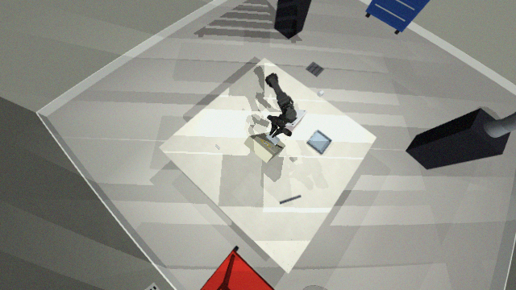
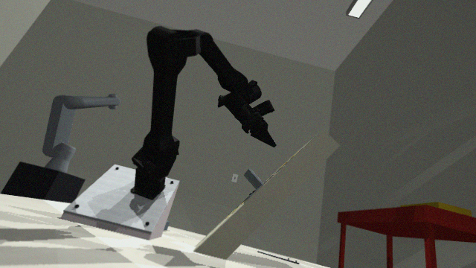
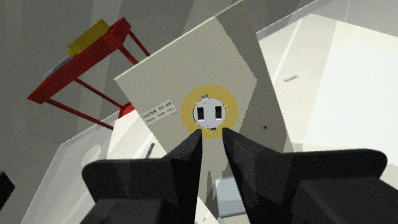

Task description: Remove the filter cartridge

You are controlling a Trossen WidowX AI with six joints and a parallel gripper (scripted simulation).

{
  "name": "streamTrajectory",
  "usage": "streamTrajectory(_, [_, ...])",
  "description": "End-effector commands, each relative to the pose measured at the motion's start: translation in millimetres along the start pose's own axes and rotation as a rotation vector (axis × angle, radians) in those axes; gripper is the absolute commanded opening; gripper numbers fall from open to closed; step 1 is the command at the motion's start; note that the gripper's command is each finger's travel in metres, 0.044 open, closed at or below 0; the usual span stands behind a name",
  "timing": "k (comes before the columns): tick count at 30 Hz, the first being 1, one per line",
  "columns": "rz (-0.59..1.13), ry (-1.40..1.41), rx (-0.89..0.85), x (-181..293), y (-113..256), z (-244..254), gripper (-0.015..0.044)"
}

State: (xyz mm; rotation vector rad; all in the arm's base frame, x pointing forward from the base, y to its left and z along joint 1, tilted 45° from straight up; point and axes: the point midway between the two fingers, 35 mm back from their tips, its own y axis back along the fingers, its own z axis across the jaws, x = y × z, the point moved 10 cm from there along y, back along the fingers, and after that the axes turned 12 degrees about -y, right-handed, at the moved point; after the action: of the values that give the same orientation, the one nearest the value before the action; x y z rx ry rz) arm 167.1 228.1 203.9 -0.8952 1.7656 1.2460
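table (image 1: 242,225): pale | tray (image 1: 319,142): blue-grey | dark bar (image 1: 290,199) (image 2: 278,257) (image 3: 149,150): flat

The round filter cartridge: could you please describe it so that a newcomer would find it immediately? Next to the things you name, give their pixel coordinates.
On the slanted beige panel (image 3: 175,75), look for the yellow ring (image 3: 187,112). The pale round cartridge (image 3: 209,120) sits inside it. Unlike the blue-grey block (image 3: 230,195) on the same panel, it is round and has two dark upright slots.

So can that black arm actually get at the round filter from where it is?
Probably yes: the gripper hangs short of the panel, and nothing visible seems to block the slotted face of the filter cartridge.
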Motion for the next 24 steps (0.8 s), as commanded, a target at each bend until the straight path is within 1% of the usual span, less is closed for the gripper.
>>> streamTrajectory(1, [0.002,0.011,0.005,2,-6,1,0.0092])
streamTrajectory(24, [0.000,0.010,0.004,1,-43,0,0.0092])
